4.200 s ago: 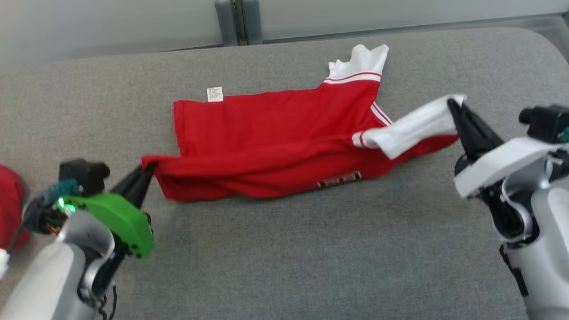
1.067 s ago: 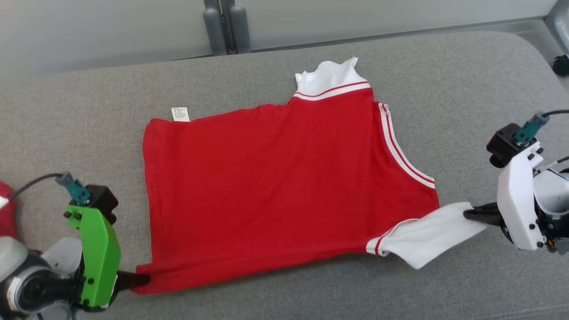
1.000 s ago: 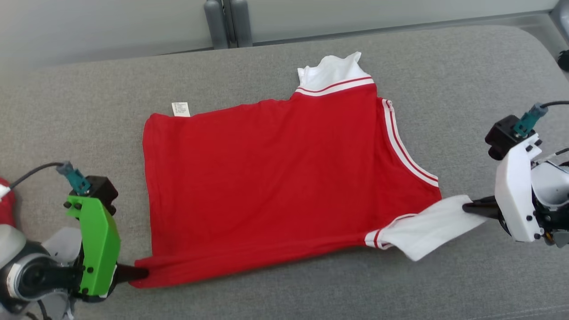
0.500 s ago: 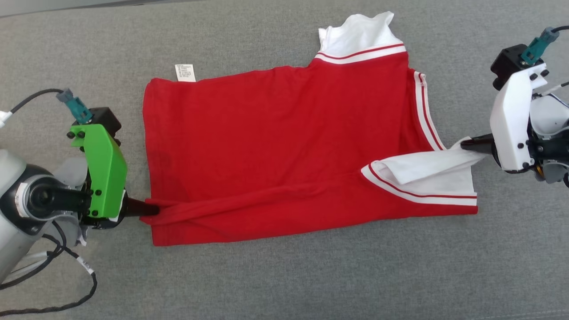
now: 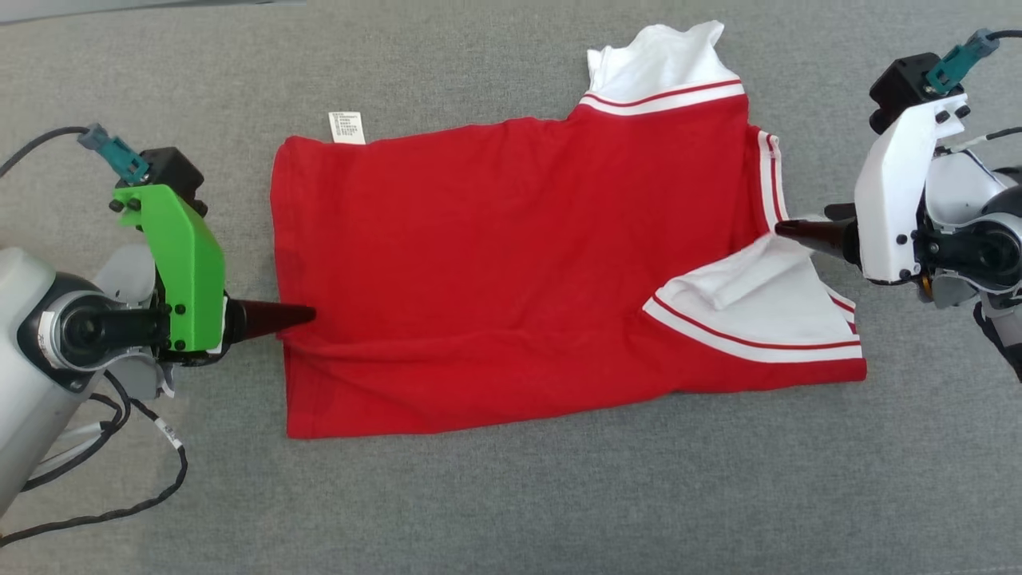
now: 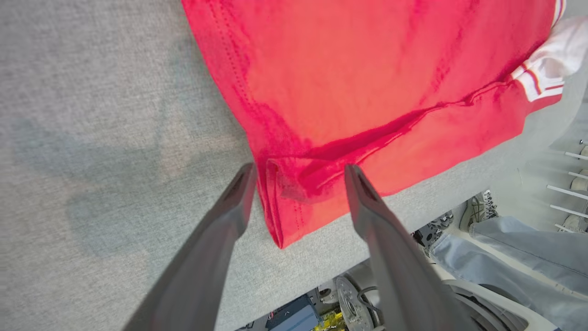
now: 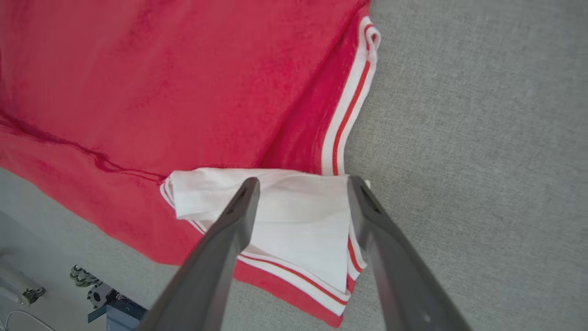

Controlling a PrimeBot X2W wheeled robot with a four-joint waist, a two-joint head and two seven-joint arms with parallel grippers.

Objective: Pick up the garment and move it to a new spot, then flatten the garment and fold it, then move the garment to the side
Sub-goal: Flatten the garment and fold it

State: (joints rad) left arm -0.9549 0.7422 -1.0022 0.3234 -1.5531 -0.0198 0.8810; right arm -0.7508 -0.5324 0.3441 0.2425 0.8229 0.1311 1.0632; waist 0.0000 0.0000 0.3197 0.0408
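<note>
The garment (image 5: 511,263) is a red shirt with white sleeves, lying on the grey table (image 5: 511,495) with its near edge folded up over itself. My left gripper (image 5: 299,317) is at the shirt's left hem, and in the left wrist view it (image 6: 298,172) stands open with a small fold of red hem (image 6: 294,184) lying loose between the fingers. At the right edge, my right gripper (image 5: 786,230) is also open (image 7: 301,184), its fingers straddling the white sleeve (image 7: 285,207), which lies folded onto the red cloth (image 5: 758,307).
A white label (image 5: 346,128) sticks out at the shirt's far left corner. The other white sleeve (image 5: 659,60) points away. A black cable (image 5: 120,503) trails under my left arm. Past the table edge are a person's jeans leg (image 6: 519,248) and shoe (image 6: 477,211).
Both grippers have opened and let go of the hem and the sleeve. The near edge now rests folded on the shirt. The camera tilted down over the last second.
</note>
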